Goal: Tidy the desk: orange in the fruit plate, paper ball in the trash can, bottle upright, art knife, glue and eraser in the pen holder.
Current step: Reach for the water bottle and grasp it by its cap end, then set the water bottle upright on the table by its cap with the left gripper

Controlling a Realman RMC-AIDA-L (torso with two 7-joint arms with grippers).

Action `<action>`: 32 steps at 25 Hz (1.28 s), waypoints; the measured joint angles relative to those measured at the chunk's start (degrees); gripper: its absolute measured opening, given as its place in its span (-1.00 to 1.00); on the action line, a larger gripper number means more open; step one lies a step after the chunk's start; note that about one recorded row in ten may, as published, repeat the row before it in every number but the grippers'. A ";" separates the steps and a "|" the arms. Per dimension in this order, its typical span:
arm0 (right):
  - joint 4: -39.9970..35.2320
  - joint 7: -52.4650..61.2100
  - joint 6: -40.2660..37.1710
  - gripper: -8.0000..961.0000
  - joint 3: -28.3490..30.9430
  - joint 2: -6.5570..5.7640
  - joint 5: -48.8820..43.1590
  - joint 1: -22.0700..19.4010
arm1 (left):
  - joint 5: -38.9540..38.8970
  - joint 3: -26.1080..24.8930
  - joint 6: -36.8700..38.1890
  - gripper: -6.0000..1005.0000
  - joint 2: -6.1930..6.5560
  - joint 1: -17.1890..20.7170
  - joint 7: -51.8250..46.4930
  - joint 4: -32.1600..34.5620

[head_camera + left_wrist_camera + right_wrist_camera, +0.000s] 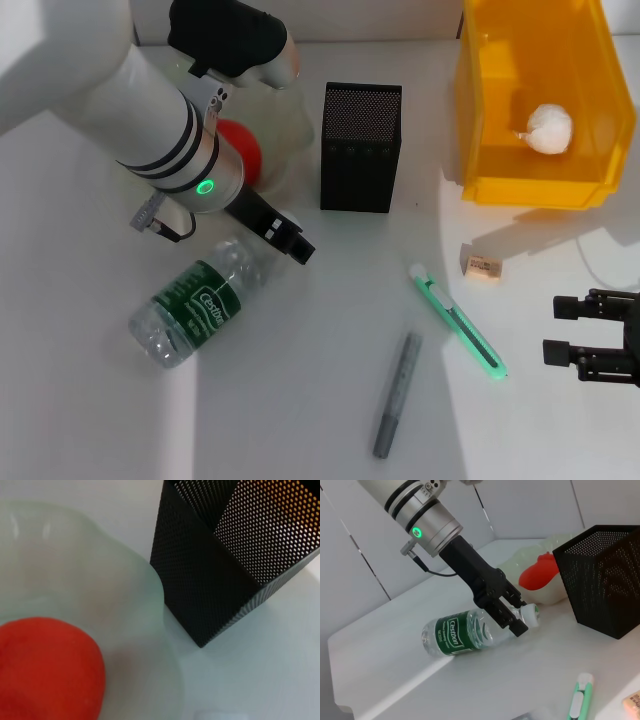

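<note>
At the left of the head view the bottle (192, 312) lies on its side on the table (80, 220), cap toward the centre, so standing it up is not yet done. The left hand (292, 243) is at its cap end; in the right wrist view its fingers (512, 617) are spread beside the white cap, but whether they grip it I cannot tell. Just above, in the upper left of the frame, the orange (240, 150) rests in the plate (290, 125), half hidden by the arm; that step looks finished.

Upper centre stands the pen holder (361, 147), beside the plate but apart from it. From the wrist views I would judge that it holds nothing yet. In the lower centre lie a grey pen-like stick (396, 395), possibly the glue, and the green knife (458, 322), well apart from the holder. The eraser (482, 267) lies right of centre, below the bin (480, 100). All three are left to do.

In the upper right, the paper ball (549, 128) is inside the bin: done.

At the right edge the right hand (575, 330) hovers with its fingers spread, holding nothing.

The table is plain white and smooth, with bright light across the right part. Pale panelled walls stand behind it.
</note>
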 joint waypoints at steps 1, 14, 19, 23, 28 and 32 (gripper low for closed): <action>0.00 0.00 0.02 0.49 0.00 0.01 0.00 0.01 | 0.02 0.03 0.00 0.48 0.00 0.05 0.07 0.04; 0.43 0.00 0.17 0.49 0.00 0.02 0.00 -0.07 | -0.09 1.75 -0.67 -0.06 0.00 0.62 2.47 0.75; 0.59 0.00 0.17 0.49 0.13 0.01 -0.03 -0.13 | -0.44 1.91 -0.24 -0.10 0.00 2.75 3.41 4.72; 0.63 0.00 0.16 0.49 0.44 0.02 -0.11 -0.14 | -0.63 1.78 -0.02 -0.10 0.17 7.14 3.74 11.72; 0.72 0.02 0.13 0.49 1.68 0.02 -0.13 -0.14 | -2.52 1.15 -2.08 -0.10 0.34 16.41 5.93 23.29; 0.72 0.26 -0.33 0.49 3.45 0.02 -0.09 -0.14 | -6.49 0.37 -4.81 -0.11 0.42 22.01 9.36 27.70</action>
